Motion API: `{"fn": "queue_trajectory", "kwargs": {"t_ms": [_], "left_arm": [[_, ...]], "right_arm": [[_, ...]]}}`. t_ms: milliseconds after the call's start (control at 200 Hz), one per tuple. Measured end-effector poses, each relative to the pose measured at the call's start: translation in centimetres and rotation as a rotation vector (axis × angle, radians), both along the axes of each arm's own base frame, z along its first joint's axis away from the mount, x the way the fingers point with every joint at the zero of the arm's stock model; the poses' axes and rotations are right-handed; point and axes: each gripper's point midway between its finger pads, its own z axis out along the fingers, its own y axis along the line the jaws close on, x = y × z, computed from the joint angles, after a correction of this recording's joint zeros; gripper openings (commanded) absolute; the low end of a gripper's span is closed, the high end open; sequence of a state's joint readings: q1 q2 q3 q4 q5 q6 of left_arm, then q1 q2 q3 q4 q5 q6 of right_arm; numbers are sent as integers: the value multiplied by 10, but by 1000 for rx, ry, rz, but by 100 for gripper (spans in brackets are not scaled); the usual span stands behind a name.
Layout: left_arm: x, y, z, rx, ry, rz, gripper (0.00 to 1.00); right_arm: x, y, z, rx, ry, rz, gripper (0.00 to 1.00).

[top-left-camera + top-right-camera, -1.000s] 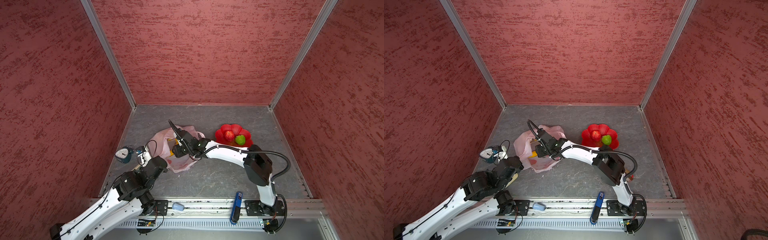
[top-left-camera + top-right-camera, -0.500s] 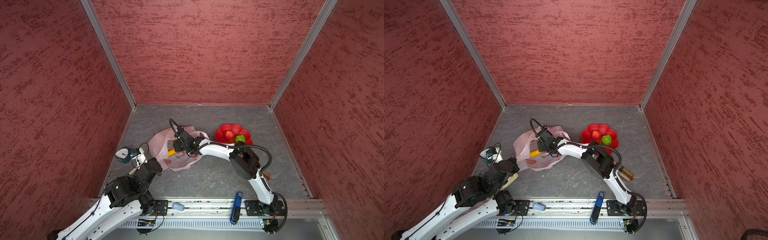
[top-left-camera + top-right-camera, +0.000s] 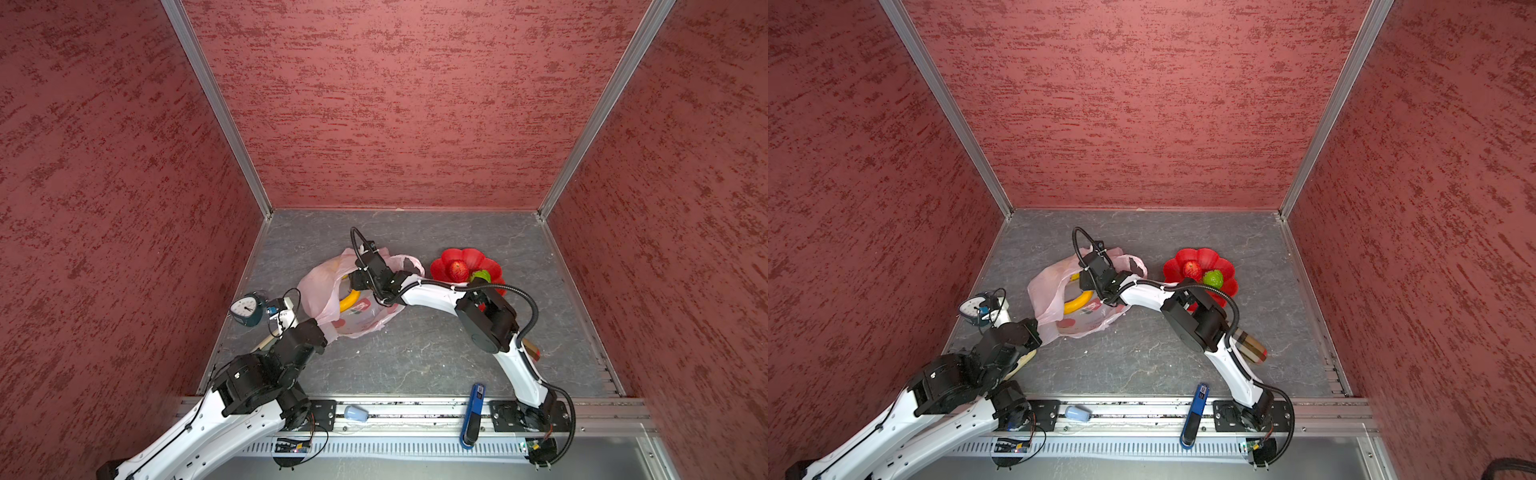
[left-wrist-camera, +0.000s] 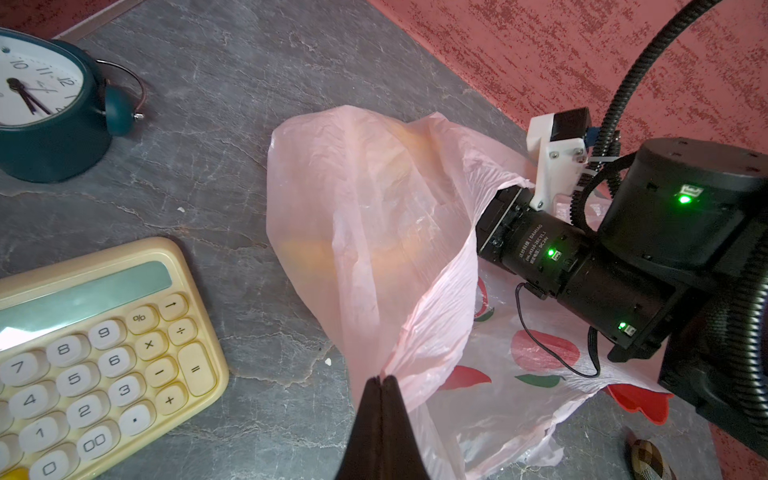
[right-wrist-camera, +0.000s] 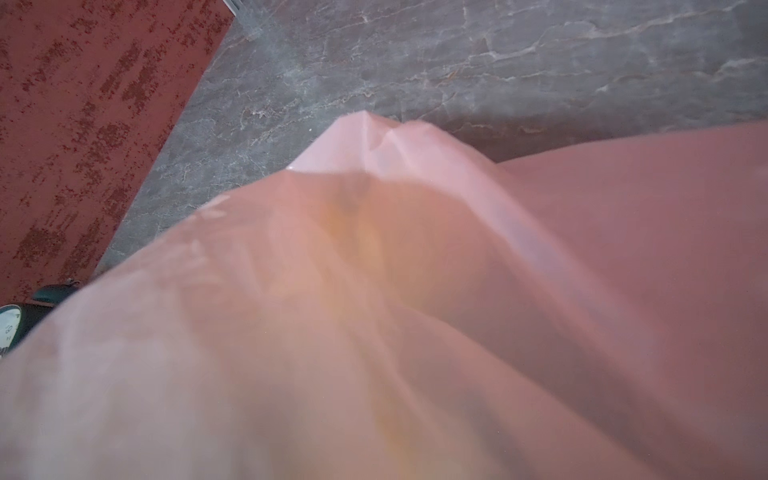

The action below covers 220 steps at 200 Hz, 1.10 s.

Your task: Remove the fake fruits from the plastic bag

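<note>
The pale pink plastic bag (image 3: 320, 286) (image 4: 365, 208) lies left of the floor's middle. My left gripper (image 4: 380, 380) is shut on one of its twisted handles, held taut. My right gripper (image 3: 354, 284) reaches into the bag's mouth; its fingers are hidden by the film, which fills the right wrist view (image 5: 374, 332). A yellow banana (image 3: 349, 300) (image 3: 1077, 302) shows inside the bag. Blurred orange-yellow shapes (image 4: 386, 253) show through the film. A red apple (image 3: 458, 269) and a green round fruit (image 3: 1213, 278) sit in the red flower-shaped dish (image 3: 1200, 254).
A teal alarm clock (image 3: 248, 308) (image 4: 41, 104) and a cream calculator (image 4: 95, 353) lie by the left wall next to my left arm. A plaid cylinder (image 3: 1250, 347) lies to the right of the right elbow. A blue tool (image 3: 473, 411) and a pale cap (image 3: 355, 413) rest on the front rail.
The right elbow has swung in to the left and the right gripper sits deeper in the bag. The left gripper stayed almost still with the handle. More of the banana shows.
</note>
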State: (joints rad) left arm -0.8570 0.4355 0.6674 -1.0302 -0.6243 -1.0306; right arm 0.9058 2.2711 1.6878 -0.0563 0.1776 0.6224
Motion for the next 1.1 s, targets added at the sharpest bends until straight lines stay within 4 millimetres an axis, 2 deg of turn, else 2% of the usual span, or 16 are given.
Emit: {"fn": "queue_trajectory", "kwargs": {"t_ms": [200,486,696,817,1102], "left_arm": [[-1,2,-2,12,9,6,2],[-9,28,-4,55,27,116,2],[-9,34,-8,84,43,161,2],[-7,34,-8,93,42,166,2],[-2,26,-3,69,15,148,2]], "right_arm": [[-5,14,6,78,13,50,58],[-22,31,7,189,79,133,57],[-27,40,11,247,108,161,53],[-27,45,4,263,129,165,49],[-24,54,-15,292,179,155,49]]}}
